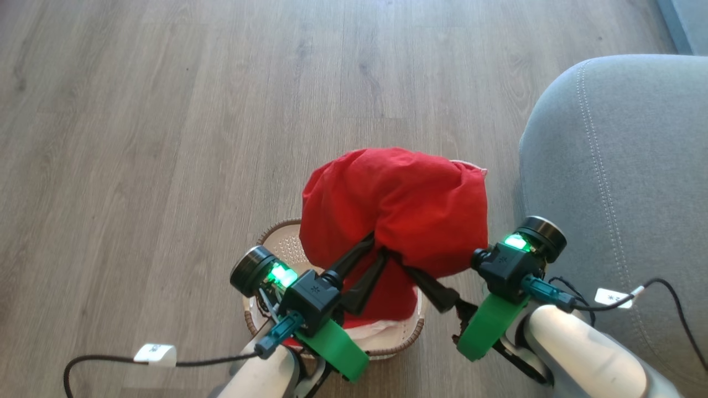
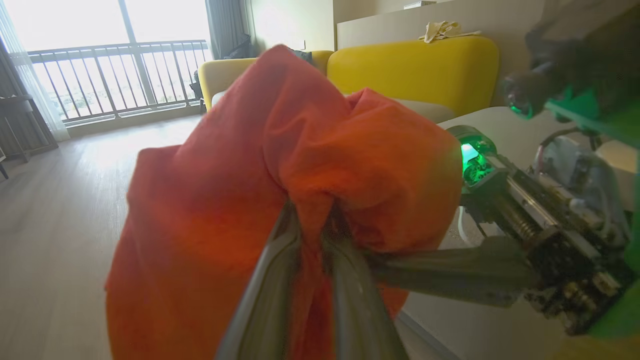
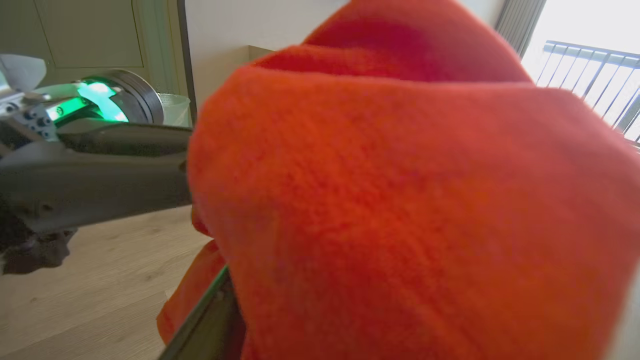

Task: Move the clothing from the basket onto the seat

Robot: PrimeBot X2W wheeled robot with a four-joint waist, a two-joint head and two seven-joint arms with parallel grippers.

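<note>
The left pincer (image 1: 378, 246) is almost closed, its two long dark fingers pinching a gathered fold of the clothing (image 1: 395, 204); in the left wrist view those fingers (image 2: 280, 280) converge on a puckered tuck of red cloth that bulges out above the grip. The right pincer (image 1: 410, 271) reaches into the bundle from the opposite side; one finger (image 1: 437, 290) touches the underside of the fabric and the other is hidden beneath it, so I cannot tell how wide it stands or whether it grips.

The clothing hangs as a rounded, puffed bundle above the far end of the basket (image 1: 276, 236); red cloth trails down inside, with a white strip at the near rim. The basket stands on the floor (image 1: 166, 110) near the left edge of the seat (image 1: 625, 166).

The head view gives the basket and seat from above. The left wrist view adds a yellow sofa (image 2: 415, 70), a railing (image 2: 115, 75) before a bright window, and the right pincer's finger (image 2: 450, 272) entering sideways. The right wrist view brings the cloth close, its surface softly fuzzy, with one of its own fingers (image 3: 210, 320) at the lower edge.

The basket is cream perforated plastic with a brown woven-look rim; the seat is grey fabric with a rounded corner and pale stitching; the floor is grey wood-look plank.
</note>
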